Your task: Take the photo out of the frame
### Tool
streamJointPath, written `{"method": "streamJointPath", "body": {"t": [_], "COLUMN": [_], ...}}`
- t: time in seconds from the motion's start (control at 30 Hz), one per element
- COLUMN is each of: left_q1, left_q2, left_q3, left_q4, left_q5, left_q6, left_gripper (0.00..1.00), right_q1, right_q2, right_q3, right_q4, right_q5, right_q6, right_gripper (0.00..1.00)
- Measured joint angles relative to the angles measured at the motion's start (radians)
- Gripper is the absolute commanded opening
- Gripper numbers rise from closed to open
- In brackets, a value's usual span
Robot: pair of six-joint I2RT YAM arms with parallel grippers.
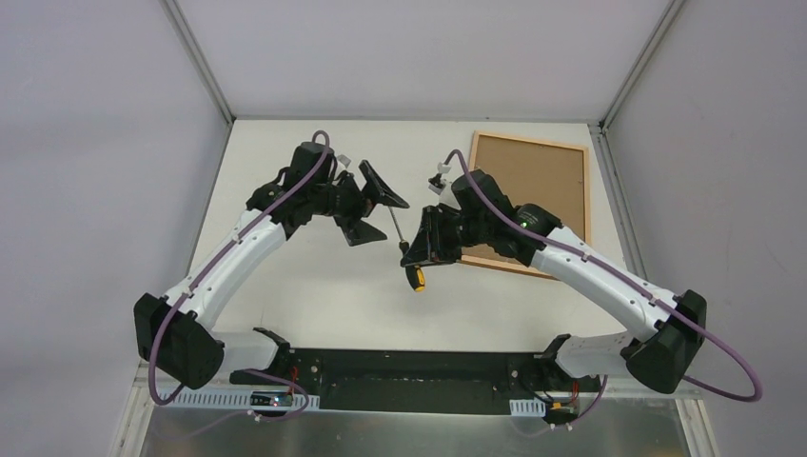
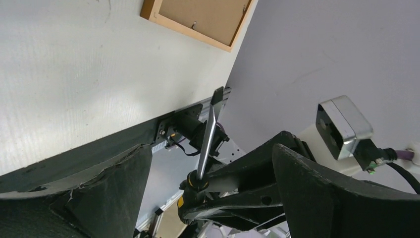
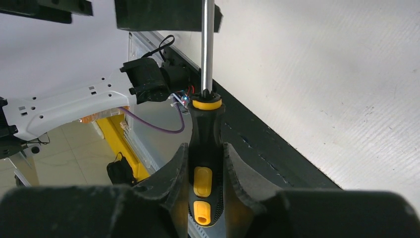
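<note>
Frame [image 1: 538,176] flat on tabletop [image 1: 314,286] at far right, corkboard-brown back up, thin orange-brown wooden edge all round. Photo hidden, face presumably against the tabletop; cannot tell from these views.

Position relative to grippers:
- Right gripper [image 1: 419,249] just left of the frame's near-left corner, not touching it; right forearm crossing above that corner.
- Left gripper [image 1: 381,211] further left, well apart from the frame, facing the right gripper across the middle of the tabletop.

Gripper states:
- Right gripper clamped on a screwdriver [image 1: 417,277], yellow butt toward the near edge, metal shaft pointing toward the left gripper.
- Left gripper spread wide, holding nothing; screwdriver tip lying in the gap between its fingers, contact not discernible.

View differences:
- Top view: whole layout, both arms, most of the frame's outline.
- Left wrist view: only two corners of the frame [image 2: 198,20], but close enough to show a small metal fitting on the back; screwdriver [image 2: 208,134] shaft rising between the left gripper's [image 2: 210,148] open fingers; flat blade tip visible, not resolved from above.
- Right wrist view: grip detail only, black-and-yellow handle of the screwdriver [image 3: 204,129] seated between the right gripper's [image 3: 205,153] closed fingers, shaft running straight up to a dark finger at the top edge. Frame seen only in the other two views.
</note>
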Motion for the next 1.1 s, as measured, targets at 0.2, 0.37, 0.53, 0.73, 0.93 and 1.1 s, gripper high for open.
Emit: {"method": "streamJointPath", "body": {"t": [0.2, 0.37, 0.53, 0.73, 0.93, 1.1], "left_q1": [-0.050, -0.062, -0.062, -0.062, -0.062, -0.062], "left_q2": [0.077, 0.120, 0.127, 0.122, 0.063, 0.016], "left_q3": [0.018, 0.034, 0.040, 0.025, -0.056, -0.093], "left_q4": [0.015, 0.025, 0.046, 0.116, 0.164, 0.182], "left_q5": [0.001, 0.001, -0.025, -0.034, -0.086, -0.133], "left_q6": [-0.034, -0.074, -0.108, -0.257, -0.414, -0.491], "left_gripper": [0.60, 0.01, 0.00, 0.00, 0.00, 0.00], "right_q1": [0.000, 0.000, -0.003, 0.003, 0.003, 0.003], "right_q2": [0.002, 0.011, -0.007, -0.133, -0.221, -0.210], "right_q3": [0.043, 0.089, 0.093, 0.009, -0.104, -0.116], "right_q4": [-0.009, -0.041, -0.061, -0.040, 0.068, 0.132], "right_q5": [0.011, 0.047, 0.125, 0.268, 0.368, 0.444], "right_q6": [-0.004, -0.007, 0.007, 0.135, 0.311, 0.386], "right_gripper": [0.00, 0.23, 0.87, 0.99, 0.81, 0.70]}}
